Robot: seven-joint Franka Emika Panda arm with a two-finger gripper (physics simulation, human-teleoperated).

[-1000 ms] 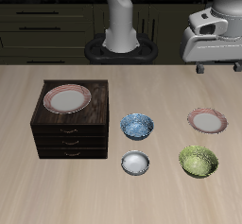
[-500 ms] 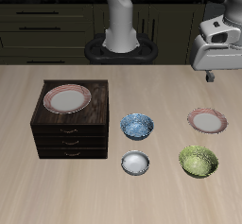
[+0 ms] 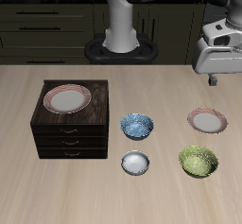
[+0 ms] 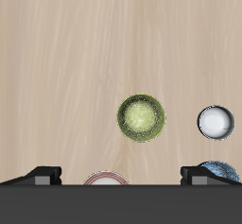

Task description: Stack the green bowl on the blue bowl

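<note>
The green bowl (image 3: 198,160) is olive with a speckled glaze and sits well back from the table's front edge; the wrist view shows the green bowl (image 4: 142,117) from straight above. Farther in, close to the wooden cabinet, rests the blue bowl (image 3: 137,126), mottled blue and white, which the wrist view cuts off at the frame edge as the blue bowl (image 4: 219,171). My gripper (image 3: 227,78) hangs high above the table, behind the green bowl. It is open and empty, and the wrist view of the gripper (image 4: 123,176) shows its fingers far apart.
A plain white bowl (image 3: 136,163) sits in front of the blue bowl. A pink-rimmed plate (image 3: 207,121) lies just behind the green bowl. A dark wooden cabinet (image 3: 71,133) with drawers carries a second pink-rimmed plate (image 3: 66,98).
My gripper has drifted sideways, away from the robot's base, and slightly lower, staying open. The bowls and plates have not moved.
</note>
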